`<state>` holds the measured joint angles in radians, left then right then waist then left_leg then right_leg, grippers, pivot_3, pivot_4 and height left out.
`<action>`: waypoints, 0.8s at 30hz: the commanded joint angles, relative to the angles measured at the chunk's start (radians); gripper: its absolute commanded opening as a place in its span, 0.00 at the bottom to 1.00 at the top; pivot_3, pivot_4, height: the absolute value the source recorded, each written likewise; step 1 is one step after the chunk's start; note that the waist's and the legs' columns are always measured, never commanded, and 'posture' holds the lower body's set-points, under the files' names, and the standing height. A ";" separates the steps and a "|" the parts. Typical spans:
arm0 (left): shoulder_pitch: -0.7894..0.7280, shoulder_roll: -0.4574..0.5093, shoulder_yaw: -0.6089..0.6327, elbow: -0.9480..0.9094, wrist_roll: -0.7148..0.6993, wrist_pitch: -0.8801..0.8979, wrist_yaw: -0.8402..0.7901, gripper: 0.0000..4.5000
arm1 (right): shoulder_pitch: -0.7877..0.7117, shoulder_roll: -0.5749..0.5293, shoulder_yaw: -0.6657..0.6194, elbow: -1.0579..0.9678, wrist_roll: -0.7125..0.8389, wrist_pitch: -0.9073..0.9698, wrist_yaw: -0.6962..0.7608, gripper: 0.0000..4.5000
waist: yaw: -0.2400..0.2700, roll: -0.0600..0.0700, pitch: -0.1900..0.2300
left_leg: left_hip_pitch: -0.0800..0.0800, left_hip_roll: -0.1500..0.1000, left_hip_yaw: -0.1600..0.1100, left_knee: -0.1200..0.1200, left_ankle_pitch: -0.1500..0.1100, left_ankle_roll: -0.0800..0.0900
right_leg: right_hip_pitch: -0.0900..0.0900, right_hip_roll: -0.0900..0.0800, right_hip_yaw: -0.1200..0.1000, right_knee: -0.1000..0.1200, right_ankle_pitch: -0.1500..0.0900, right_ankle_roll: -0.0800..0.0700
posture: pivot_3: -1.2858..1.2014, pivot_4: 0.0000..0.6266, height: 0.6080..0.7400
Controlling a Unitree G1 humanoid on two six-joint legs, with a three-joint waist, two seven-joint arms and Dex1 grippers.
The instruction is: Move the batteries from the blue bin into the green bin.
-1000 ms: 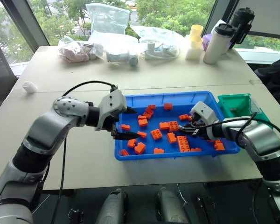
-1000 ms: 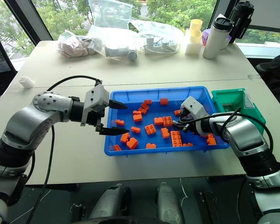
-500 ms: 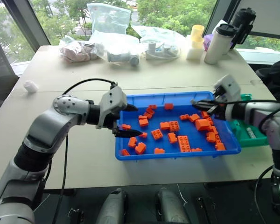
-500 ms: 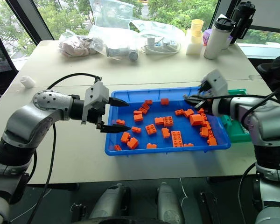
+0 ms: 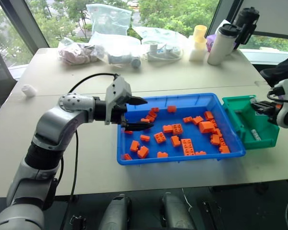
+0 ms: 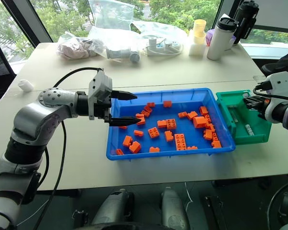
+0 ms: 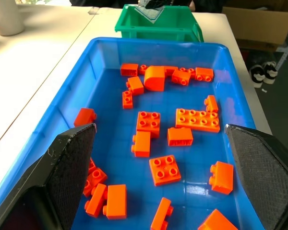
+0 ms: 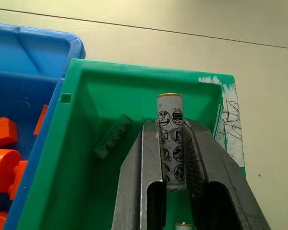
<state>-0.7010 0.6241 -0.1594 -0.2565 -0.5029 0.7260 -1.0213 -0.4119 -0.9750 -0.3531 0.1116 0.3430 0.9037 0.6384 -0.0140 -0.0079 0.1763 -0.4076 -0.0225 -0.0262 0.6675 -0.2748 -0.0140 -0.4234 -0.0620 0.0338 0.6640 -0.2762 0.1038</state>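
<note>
I am reading this as the drop-off step — one battery is being delivered to the green bin (image 5: 249,125), at the right end of the blue bin (image 5: 181,161).

Near to far: the blue bin's near half is carrying only orange bricks (image 5: 188,145); I am finding no grey cylinder left among them in the head views or the left wrist view, though one could be lying hidden under a brick.

The left gripper (image 5: 138,113) is hovering over the blue bin's left end, fingers spread wide and empty.

At the right, the right gripper (image 6: 249,101) is reaching in over the green bin. In its wrist view the held battery (image 8: 170,139) is sitting between the two fingers (image 8: 139,163), which are standing narrowly apart and flanking it closely. I am judging it gripped or just about to be let go. A second battery (image 8: 113,136) is already lying on the green floor, and another end (image 8: 183,225) is peeking out below.

Next move as I judge it — widen the fingers until the battery drops clear, then lift straight out, avoiding the bin wall.
</note>
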 commanded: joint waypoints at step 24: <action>0.317 0.227 0.420 -0.204 -0.235 0.232 0.105 1.00 | 0.277 -0.025 -0.300 -0.405 0.407 0.057 0.330 0.98 | 0.010 -0.001 0.000 | 0.000 0.000 -0.002 0.001 0.000 0.000 | 0.003 -0.002 -0.001 -0.002 0.000 0.000 | 0.52 0.24 1.00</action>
<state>-0.3961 0.8433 0.2038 -0.4190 -0.7012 0.9361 -0.9391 -0.1472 -0.9784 -0.5924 -0.2478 0.7075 0.9447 0.9422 -0.0041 -0.0084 0.1765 -0.4066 -0.0224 -0.0278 0.6684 -0.2751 -0.0136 -0.4195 -0.0633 0.0327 0.6624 -0.2761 0.1040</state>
